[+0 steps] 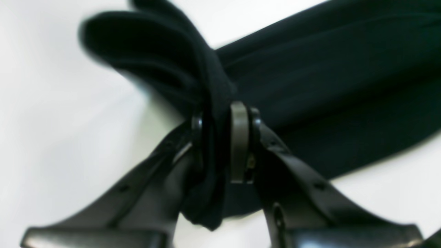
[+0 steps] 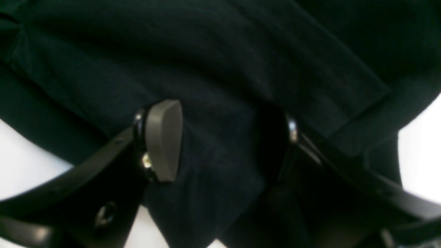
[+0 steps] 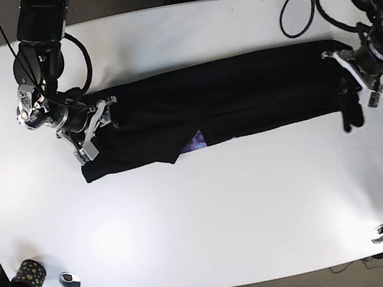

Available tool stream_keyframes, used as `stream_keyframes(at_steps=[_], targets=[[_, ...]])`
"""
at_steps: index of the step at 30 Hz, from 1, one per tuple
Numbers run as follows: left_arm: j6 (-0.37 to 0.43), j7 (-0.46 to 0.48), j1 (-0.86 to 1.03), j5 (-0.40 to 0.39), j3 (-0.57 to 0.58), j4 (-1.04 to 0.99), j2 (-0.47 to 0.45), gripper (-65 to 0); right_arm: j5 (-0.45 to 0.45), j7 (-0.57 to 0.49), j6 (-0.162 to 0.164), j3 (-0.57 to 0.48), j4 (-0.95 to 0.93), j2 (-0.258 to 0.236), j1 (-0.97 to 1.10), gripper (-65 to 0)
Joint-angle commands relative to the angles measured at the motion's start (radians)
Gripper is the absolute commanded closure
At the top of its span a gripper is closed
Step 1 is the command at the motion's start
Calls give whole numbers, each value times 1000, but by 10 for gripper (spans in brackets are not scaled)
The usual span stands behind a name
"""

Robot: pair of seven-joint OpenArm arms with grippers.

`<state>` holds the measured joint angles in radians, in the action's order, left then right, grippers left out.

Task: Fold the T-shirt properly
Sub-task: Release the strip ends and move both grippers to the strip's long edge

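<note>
One black T-shirt is counted on one white desk (mid-desk); two grippers are seen, left and right.

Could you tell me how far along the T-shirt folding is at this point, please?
Done: the T-shirt lies as a long narrow band across the table. In hand: the left tool pinches one end; the right tool straddles the other, open. Left: folding the band crosswise into a compact stack.
</note>
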<state>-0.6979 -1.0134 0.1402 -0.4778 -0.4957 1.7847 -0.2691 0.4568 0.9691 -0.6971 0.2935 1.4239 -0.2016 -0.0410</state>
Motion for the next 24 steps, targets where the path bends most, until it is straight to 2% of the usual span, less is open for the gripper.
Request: stream_keyframes(at_steps=[1,2,5,8,18,19,24], targets=[[0,-22,-9,-8,32,37,49,-67,3,3,-1,2,10,-9,-18,-350],[0,-25,-12,-8,47,37,70,-67,3,3,-1,2,10,-9,-18,-350],[93,-26,-32,-6,130,37,124,-68,9,3,-1,0,10,-9,-18,-350],[146,-23,-38,-6,194,33,150,-68,9,3,-1,0,12,-9,-20,-350],[165,-23,-87,-6,257,-81,241,-78,9,3,-1,2,15,-9,-20,-350],[165,-23,-92,-6,268,-89,241,-93,9,3,-1,2,15,-9,-20,-350],[166,-25,-132,-6,338,-131,242,-258,9,3,-1,2,13,-9,-20,-350]])
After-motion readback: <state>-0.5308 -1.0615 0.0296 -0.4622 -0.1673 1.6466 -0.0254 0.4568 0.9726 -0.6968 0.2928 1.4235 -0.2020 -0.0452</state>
